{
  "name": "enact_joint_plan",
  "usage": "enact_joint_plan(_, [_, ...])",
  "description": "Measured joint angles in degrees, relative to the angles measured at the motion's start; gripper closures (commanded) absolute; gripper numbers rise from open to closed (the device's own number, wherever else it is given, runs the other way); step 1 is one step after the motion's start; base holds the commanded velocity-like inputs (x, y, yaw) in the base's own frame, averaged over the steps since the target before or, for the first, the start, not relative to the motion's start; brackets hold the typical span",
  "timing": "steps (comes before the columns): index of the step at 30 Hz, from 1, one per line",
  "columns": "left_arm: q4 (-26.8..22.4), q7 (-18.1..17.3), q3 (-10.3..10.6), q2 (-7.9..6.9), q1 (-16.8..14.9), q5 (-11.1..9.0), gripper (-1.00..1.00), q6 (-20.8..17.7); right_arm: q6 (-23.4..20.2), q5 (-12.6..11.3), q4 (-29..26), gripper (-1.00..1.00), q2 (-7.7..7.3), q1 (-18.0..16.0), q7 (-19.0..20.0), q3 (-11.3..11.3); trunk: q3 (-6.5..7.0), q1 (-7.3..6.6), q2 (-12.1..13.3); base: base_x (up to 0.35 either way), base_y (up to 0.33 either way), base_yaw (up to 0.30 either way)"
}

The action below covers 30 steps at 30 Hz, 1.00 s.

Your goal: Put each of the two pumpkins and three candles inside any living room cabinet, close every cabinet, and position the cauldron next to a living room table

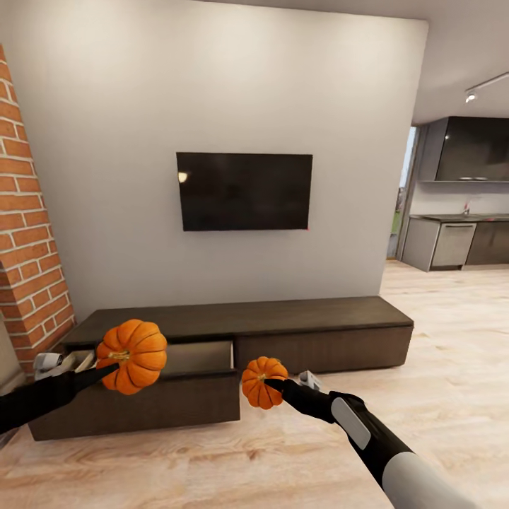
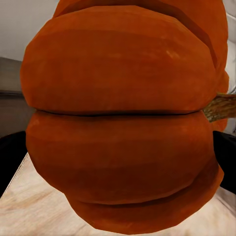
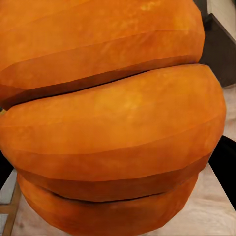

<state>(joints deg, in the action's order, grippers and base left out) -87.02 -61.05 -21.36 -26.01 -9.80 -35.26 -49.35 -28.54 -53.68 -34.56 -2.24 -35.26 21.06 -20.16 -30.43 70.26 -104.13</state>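
Left pumpkin [image 1: 132, 355] clamped in your left tool [image 1: 109, 365], held in air just above and in front of open left drawer [image 1: 201, 357] of cabinet [image 1: 283, 318]. Right pumpkin [image 1: 262, 381] gripped in your right tool [image 1: 277, 384], hanging over wood floor [image 1: 438, 367] just ahead of cabinet front, near drawer's right edge. Both stems face you. Cabinet's right front shut. Beyond tools: dark TV [image 1: 244, 191] on wall above cabinet; brick column [image 1: 28, 254] off your left tool.

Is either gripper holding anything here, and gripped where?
Each holds a pumpkin: the left gripper has one, the right gripper the other. Both seem gripped around the body; exact finger contact is hidden.
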Motion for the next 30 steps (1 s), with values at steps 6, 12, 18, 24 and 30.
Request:
enact_joint_plan(6, [0.24,0.04,-0.08,-0.06,0.01,0.05,1.00,0.03,-0.02,-0.24,-0.18,1.00,0.17,-0.01,0.07,-0.02,-0.03,0.00,0.00,0.220,0.274,0.063])
enact_joint_plan(12, [4.35,0.28,0.08,-2.32,-0.36,0.28,1.00,0.08,0.03,-0.38,-1.27,1.00,4.00,0.00,-0.18,-0.03,-0.13,0.00,0.00,0.240,0.254,0.071])
enact_joint_plan(18, [6.31,0.61,0.44,-2.84,-1.19,2.43,1.00,-0.25,0.03,-0.25,-7.41,1.00,4.60,-0.02,-4.25,-0.25,-0.13,0.00,0.00,0.266,0.220,0.005])
enact_joint_plan(24, [6.52,0.91,0.73,-2.64,-1.31,6.50,1.00,-2.42,0.09,-0.25,-9.21,1.00,4.93,-0.02,-7.92,-0.35,-0.14,-0.01,0.00,0.320,0.059,0.000])
enact_joint_plan(30, [8.11,2.77,2.21,-2.21,-2.83,10.41,1.00,-2.75,0.15,-0.50,-9.35,1.00,6.19,-0.01,-8.35,-0.48,-0.14,-0.01,0.00,0.330,0.004,0.000])
